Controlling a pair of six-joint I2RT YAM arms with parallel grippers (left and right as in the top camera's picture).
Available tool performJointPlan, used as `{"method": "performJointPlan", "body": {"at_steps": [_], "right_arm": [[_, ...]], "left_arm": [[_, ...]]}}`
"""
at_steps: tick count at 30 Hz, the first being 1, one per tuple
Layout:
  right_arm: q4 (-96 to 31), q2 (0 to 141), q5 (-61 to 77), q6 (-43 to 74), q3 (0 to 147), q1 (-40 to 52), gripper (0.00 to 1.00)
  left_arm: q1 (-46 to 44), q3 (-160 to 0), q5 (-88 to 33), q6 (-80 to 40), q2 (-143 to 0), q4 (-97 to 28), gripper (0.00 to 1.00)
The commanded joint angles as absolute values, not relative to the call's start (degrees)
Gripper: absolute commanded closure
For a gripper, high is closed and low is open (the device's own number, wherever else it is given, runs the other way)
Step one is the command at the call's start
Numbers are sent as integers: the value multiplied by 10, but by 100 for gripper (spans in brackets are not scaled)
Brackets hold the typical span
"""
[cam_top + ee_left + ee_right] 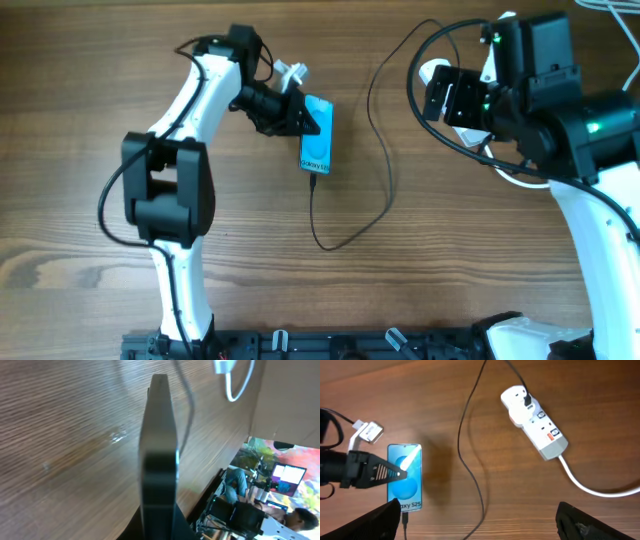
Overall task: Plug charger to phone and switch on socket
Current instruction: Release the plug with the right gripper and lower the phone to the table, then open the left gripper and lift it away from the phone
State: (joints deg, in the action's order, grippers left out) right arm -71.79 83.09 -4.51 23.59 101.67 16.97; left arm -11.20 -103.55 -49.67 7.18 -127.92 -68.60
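- Phone (405, 477) is held above the desk (520, 490), blue screen up. The white strip at its near end reads "Galaxy S25".
- No other writing is legible; the socket (535, 422) shows only small red switch marks.
- Charger (460, 445): its thin black cable runs from a plug in the socket's far end, loops across the desk, and its tip sits at the phone's "Galaxy" end.
- Left gripper (295, 118) is at the middle of the phone's left edge, with one black finger (380, 472) lying over the screen. Its jaws are nearly shut, gripping the phone; its own camera shows only a dark slab seen edge-on.
- Right gripper (477, 505) hovers over the desk, jaws wide. The phone is at its left finger, the socket well off to the right, and the cable passes between.
- The small white thing just beyond the phone is the left gripper's camera.
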Motion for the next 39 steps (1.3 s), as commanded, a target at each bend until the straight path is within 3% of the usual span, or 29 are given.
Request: {"method": "performJointPlan", "body": {"at_steps": [1,25,36,39], "right_arm": [[-716,857,-37,243,1008,168,0],[-708,888,-25,240,1008,168,0],[-708,888,-24,240,1008,168,0],[-708,888,-24,240,1008,168,0]], "left_arm": [[-111,-1034,-503,73,-1301,-679,96],[-125,-1030,-434,70,-1359,-656,94],[-130,-1023,-347,51,-1359,-647,83],[-130,-1023,-330,46,-1359,-647,69]]}}
